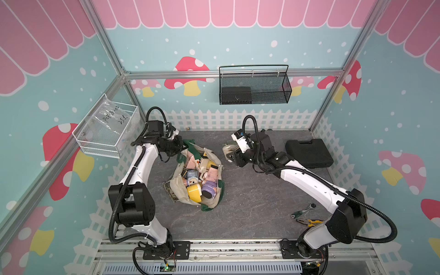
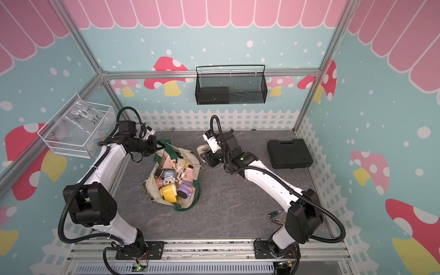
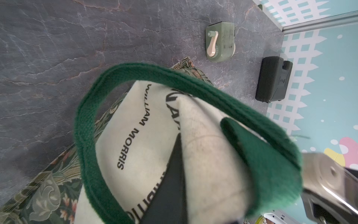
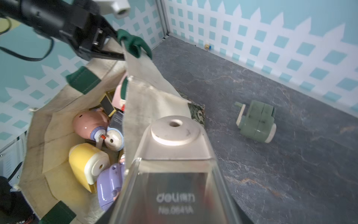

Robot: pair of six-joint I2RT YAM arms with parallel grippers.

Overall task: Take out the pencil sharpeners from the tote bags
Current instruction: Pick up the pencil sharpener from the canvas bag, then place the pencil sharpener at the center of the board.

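Observation:
The cream tote bag [image 1: 177,188] [image 2: 152,188] stands open mid-table with green handles. It holds several pencil sharpeners, among them a yellow one [image 1: 194,192] [image 4: 85,164], a purple one [image 1: 209,188] [image 4: 109,182] and a pink one [image 4: 89,122]. My left gripper [image 1: 184,146] [image 4: 116,55] is shut on the bag's far rim by a handle and holds it up; its dark finger [image 3: 168,190] presses the cloth. My right gripper [image 1: 232,154] is shut on a cream sharpener with a clear drawer [image 1: 228,149] [image 4: 174,143], held above the table just right of the bag. A green sharpener [image 3: 220,41] [image 4: 256,121] lies on the table beyond.
A flat black case [image 1: 308,152] [image 3: 273,79] lies at the right, near the fence wall. Yellow-handled pliers [image 1: 309,222] and a ratchet wrench [image 1: 303,210] lie at the front right. A black mesh basket [image 1: 254,95] hangs on the back wall, a white wire basket [image 1: 107,133] on the left wall.

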